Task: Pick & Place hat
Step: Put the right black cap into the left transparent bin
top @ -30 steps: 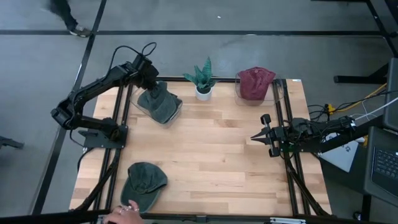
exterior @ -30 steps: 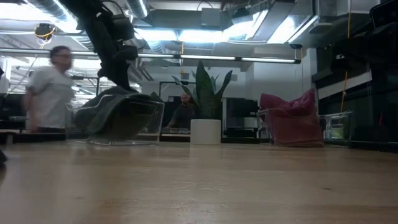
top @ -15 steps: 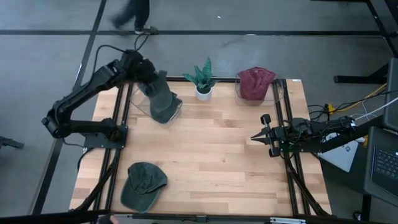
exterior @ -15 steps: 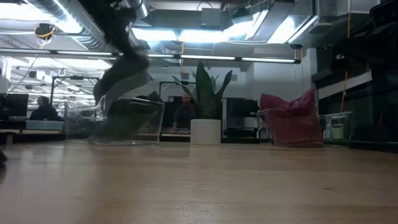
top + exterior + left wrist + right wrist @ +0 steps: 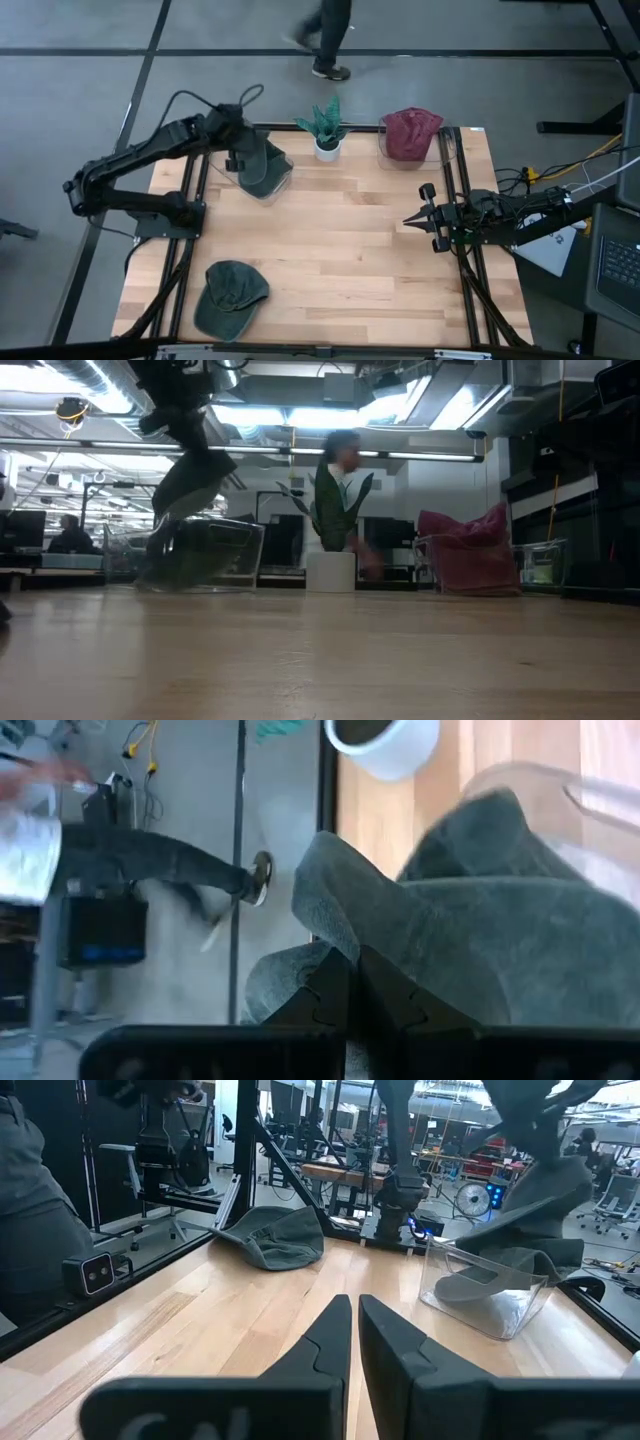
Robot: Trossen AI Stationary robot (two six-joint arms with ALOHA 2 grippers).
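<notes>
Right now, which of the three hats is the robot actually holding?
The grey-green hat pinched in the left tool over the clear plastic bin. The other green cap lies flat on the table; the maroon hat sits in its own bin.

Bare table (image 5: 340, 240) middle, far edge crowded by clear bin (image 5: 275, 180), potted plant (image 5: 326, 128), red-filled bin (image 5: 409, 138)

The left arm reaches from its base at the tabletop's (image 5: 350, 240) left edge toward the far left corner, elbow bent outward, wrist raised above the surface. Its end effector (image 5: 243, 160) points down and its fingers (image 5: 330, 995) are pressed together, pinching a fold of the green hat (image 5: 262, 165) it holds aloft. The right arm lies low along the right edge, stretched inward and waiting. Its end effector (image 5: 417, 217) points toward the middle of the tabletop, fingers (image 5: 325, 1345) nearly together with only a thin slit between them, holding nothing.
</notes>
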